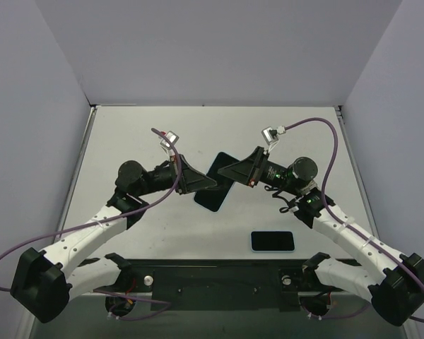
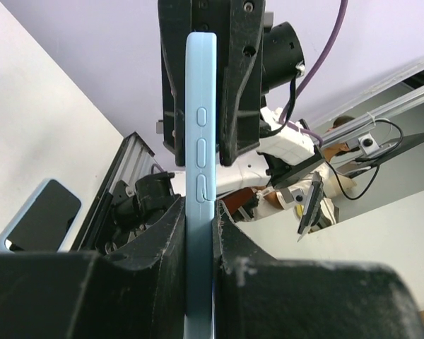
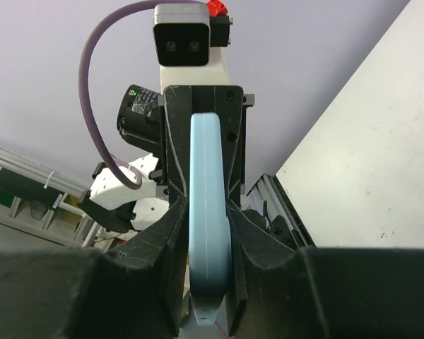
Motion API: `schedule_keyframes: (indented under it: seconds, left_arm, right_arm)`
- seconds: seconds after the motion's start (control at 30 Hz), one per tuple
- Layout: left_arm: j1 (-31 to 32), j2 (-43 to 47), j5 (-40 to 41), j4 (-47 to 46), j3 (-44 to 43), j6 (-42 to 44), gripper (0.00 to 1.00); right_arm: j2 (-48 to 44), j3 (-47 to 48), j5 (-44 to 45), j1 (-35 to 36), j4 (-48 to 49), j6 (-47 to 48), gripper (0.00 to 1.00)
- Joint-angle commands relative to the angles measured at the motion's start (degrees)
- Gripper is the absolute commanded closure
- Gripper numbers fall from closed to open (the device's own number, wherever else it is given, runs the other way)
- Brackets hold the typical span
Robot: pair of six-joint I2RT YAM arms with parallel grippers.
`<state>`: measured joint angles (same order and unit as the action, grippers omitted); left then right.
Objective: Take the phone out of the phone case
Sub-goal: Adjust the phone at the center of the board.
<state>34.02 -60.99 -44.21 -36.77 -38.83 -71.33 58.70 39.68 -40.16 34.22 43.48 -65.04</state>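
Observation:
A phone in a light blue case (image 1: pixel 215 183) is held flat above the middle of the table, its dark face showing from above. My left gripper (image 1: pixel 203 185) is shut on its left end. My right gripper (image 1: pixel 227 171) is part open around its right end, facing the left one. In the left wrist view the case's edge with its side buttons (image 2: pixel 200 141) runs up from my left gripper (image 2: pixel 199 233) to the right gripper (image 2: pixel 212 70). In the right wrist view the rounded blue edge (image 3: pixel 210 205) sits in my right gripper (image 3: pixel 210 244).
A second dark slab with a light blue rim (image 1: pixel 273 241) lies flat on the table near the front, right of centre. It also shows in the left wrist view (image 2: pixel 39 215). The black base rail (image 1: pixel 212 279) spans the near edge. Grey walls enclose the table.

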Motion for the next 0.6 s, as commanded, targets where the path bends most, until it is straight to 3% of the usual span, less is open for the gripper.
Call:
schedule_keyframes:
  seconds: [0.0,0.13,0.23,0.4,0.57]
  left_arm:
    - [-0.7,-0.2,3.2,-7.5,-4.9,-0.2,1.00]
    - [-0.7,-1.3,3.7,-9.5,-5.3,-1.5,1.00]
    - [-0.3,-2.1,3.3,-10.3,-5.4,-2.0,1.00]
    - [0.0,-2.3,3.0,-11.5,-4.2,-3.3,1.00]
    - [0.4,-2.4,3.2,-11.7,-4.2,-3.5,1.00]
  right_arm:
    - [-1.5,3.7,-1.1,0.9,0.5,1.0,0.79]
    - [-0.3,3.8,-2.7,1.5,6.1,-3.2,0.85]
    - [-0.4,4.4,-1.3,1.0,4.5,-2.3,0.90]
    - [-0.1,6.5,0.3,1.1,1.8,-0.3,0.81]
    - [0.8,7.2,1.0,1.2,0.9,0.4,0.82]
